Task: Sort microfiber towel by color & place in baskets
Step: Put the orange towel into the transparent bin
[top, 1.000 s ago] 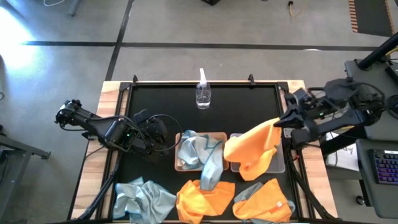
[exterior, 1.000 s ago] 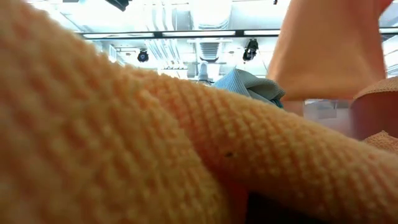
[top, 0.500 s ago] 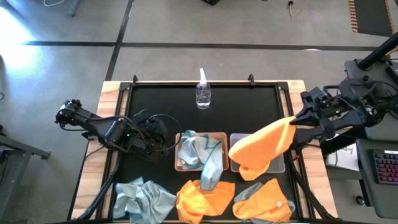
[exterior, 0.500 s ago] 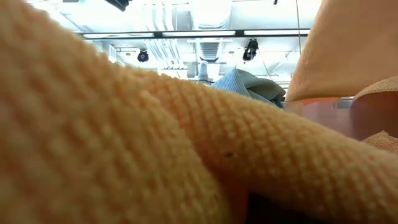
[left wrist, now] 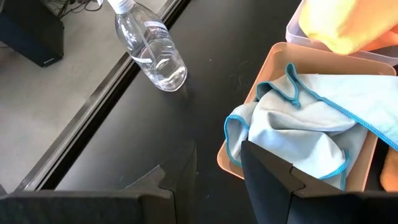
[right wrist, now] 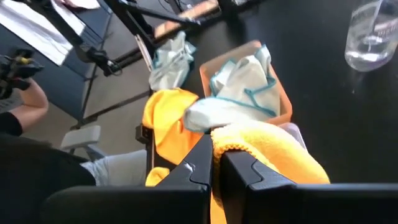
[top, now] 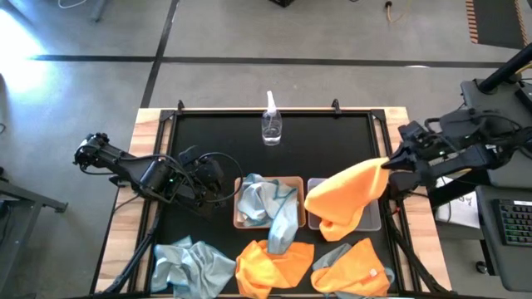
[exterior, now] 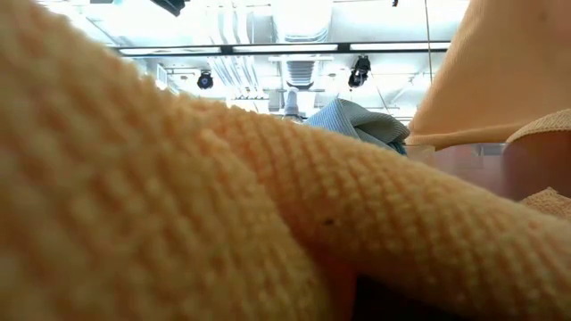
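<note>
Robotics lab or workshop, polished concrete floor [top: 249, 33] with dark tape lines, black-topped table [top: 316, 158] on a wooden frame, exposed ceiling ducts [exterior: 299, 22] and strip lights, keyboard [top: 517, 223] alongside

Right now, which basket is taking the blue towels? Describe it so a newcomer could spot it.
On the black table mat, two baskets sit side by side near the front middle. It is the tan-brown basket nearer the left arm, with a pale blue towel spilling over its front edge; its grey neighbour lies under the hanging orange towel.
</note>
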`<control>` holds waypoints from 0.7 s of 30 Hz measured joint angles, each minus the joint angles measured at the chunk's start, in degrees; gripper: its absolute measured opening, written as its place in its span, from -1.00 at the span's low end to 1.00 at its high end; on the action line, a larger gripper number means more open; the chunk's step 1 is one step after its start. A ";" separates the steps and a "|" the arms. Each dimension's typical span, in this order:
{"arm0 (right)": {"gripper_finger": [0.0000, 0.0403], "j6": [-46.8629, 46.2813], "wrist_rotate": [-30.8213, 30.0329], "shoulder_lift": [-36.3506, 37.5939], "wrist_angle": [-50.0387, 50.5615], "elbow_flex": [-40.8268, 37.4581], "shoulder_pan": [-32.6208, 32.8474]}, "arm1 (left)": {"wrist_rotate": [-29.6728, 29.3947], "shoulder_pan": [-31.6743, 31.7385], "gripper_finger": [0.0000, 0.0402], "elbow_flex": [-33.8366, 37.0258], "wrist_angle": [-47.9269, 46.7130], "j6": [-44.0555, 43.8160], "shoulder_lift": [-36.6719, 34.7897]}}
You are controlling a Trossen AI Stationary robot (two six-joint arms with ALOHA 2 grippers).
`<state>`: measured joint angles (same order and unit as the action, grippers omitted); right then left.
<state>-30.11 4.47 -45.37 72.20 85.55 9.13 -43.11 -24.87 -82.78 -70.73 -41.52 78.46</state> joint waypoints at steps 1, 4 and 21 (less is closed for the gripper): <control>-0.95 -0.44 0.06 -0.19 -0.02 -0.54 0.00 | 0.00 0.01 -0.43 0.00 0.01 0.00 0.00; -0.95 -3.44 0.53 -0.23 0.02 -2.78 0.00 | 0.00 -0.01 -0.43 0.00 0.00 0.02 0.00; -0.95 -12.08 0.94 -3.93 -2.71 -18.97 0.00 | 0.00 -0.01 -0.43 0.00 -0.01 0.26 0.02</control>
<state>-42.19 5.41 -49.30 69.49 66.58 9.13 -43.11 -24.88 -82.78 -70.74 -41.25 78.48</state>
